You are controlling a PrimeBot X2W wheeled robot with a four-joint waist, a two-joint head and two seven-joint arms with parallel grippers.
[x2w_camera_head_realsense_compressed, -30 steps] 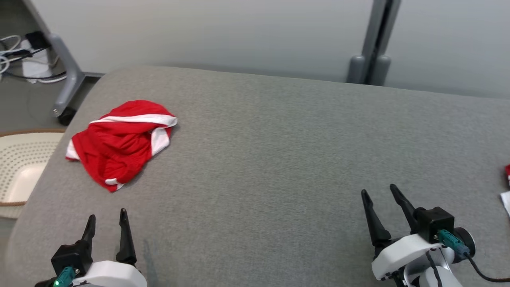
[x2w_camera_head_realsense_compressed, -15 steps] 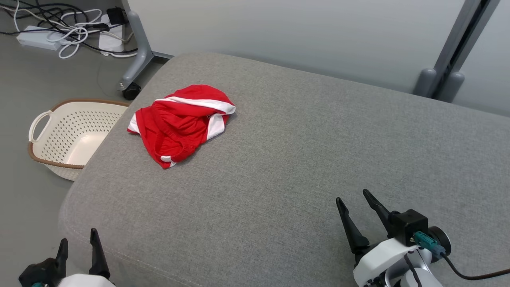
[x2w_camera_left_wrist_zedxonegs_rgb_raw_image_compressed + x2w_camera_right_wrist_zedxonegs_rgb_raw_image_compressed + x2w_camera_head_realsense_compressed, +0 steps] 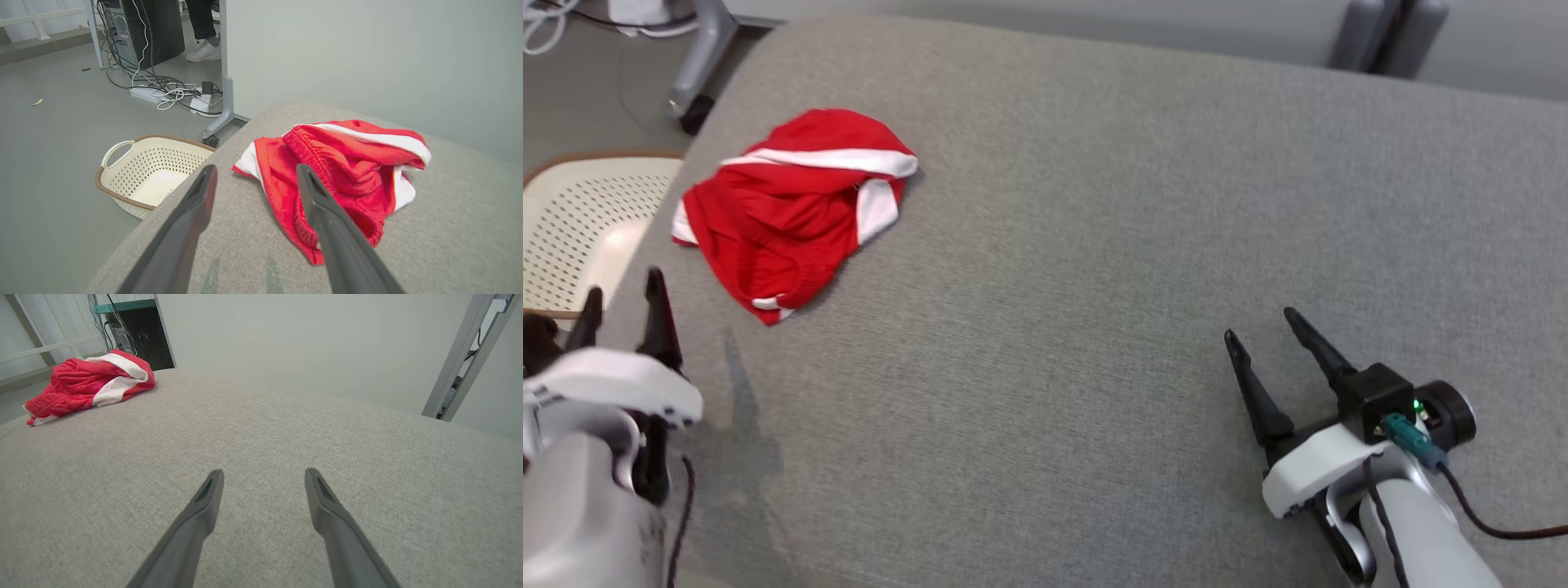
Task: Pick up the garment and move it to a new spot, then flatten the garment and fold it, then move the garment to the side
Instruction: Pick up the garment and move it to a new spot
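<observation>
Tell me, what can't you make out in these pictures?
- Crumpled red-and-white fabric garment: its own folds hide its full shape in every view.
- Cream perforated plastic basket: head view's left edge and the grey fabric cushion cut it off.
- Person's white shoe: left wrist view's top edge hides the rest.

1. Left gripper (image 3: 623,284) in head view: motion-blurred, outer finger smeared against the cream perforated plastic basket (image 3: 564,229).
2. That basket: cut by the left edge, one side hidden behind the grey fabric cushion (image 3: 1094,245).
3. Left wrist view: a dark finger (image 3: 335,228) covers the near hem of the crumpled red-and-white fabric garment (image 3: 347,163); underside folds hidden.
4. Person's white shoe (image 3: 204,51): leg cut by top edge.
</observation>
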